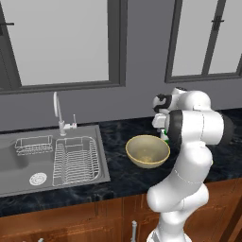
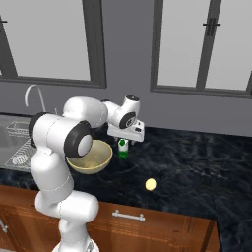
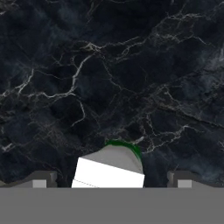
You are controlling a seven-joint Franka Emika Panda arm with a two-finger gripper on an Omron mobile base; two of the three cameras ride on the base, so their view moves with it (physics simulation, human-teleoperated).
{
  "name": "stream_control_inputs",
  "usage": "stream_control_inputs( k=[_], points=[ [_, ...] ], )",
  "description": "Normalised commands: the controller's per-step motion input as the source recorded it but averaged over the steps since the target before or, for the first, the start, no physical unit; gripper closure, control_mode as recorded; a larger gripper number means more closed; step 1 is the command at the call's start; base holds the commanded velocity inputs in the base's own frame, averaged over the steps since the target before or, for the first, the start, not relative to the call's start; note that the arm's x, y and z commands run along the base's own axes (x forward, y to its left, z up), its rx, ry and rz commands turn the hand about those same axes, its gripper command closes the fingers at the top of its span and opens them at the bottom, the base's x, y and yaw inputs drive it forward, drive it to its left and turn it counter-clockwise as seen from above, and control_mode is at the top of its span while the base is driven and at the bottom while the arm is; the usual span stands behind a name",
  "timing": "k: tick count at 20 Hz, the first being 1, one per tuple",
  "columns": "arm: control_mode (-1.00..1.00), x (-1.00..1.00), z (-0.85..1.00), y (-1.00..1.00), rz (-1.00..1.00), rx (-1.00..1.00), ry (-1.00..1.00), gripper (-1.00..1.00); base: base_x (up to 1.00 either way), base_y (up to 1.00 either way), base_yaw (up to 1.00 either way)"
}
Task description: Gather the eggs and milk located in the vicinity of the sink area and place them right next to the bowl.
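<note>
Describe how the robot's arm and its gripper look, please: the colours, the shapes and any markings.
The arm is made of thick, rounded, glossy white segments, joined by dark, nearly black bands at the joints. Its wrist ends in a flat white block that carries the gripper. In the hand view, the jaws end in two small grey tips with lighter square pads. No cables or printed markings can be seen.

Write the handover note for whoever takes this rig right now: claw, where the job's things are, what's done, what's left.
Claw: open, hanging over the milk, holding nothing.
Milk: upright on the dark counter, just right of the bowl, between the claw's fingers in the hand view.
Egg: one, on the counter, right of the bowl and nearer the front edge, well apart from it.
Sink: left of the bowl; no eggs or milk seen in it.
Done: milk looks placed.
Left: lift clear, bring the egg closer to the bowl; check for other eggs.
</note>
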Motion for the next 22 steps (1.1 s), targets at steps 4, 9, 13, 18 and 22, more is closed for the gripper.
stream_control_inputs(
  k=[4,9,13,18,22],
  points=[
    [-1.0,-0.01,0.0,0.0,0.0,0.0,0.0,-1.0,0.0,0.0,0.0],
    [-1.0,-0.09,0.0,0.0,0.0,0.0,0.0,-1.0,0.0,0.0,0.0],
    [-1.0,-0.18,0.0,0.0,0.0,0.0,0.0,-1.0,0.0,0.0,0.0],
    [-1.0,-0.11,0.0,0.0,0.0,0.0,0.0,-1.0,0.0,0.0,0.0],
    [-1.0,0.0,-0.05,0.01,0.0,0.0,0.0,-1.0,0.0,0.0,0.0]
  ],
)
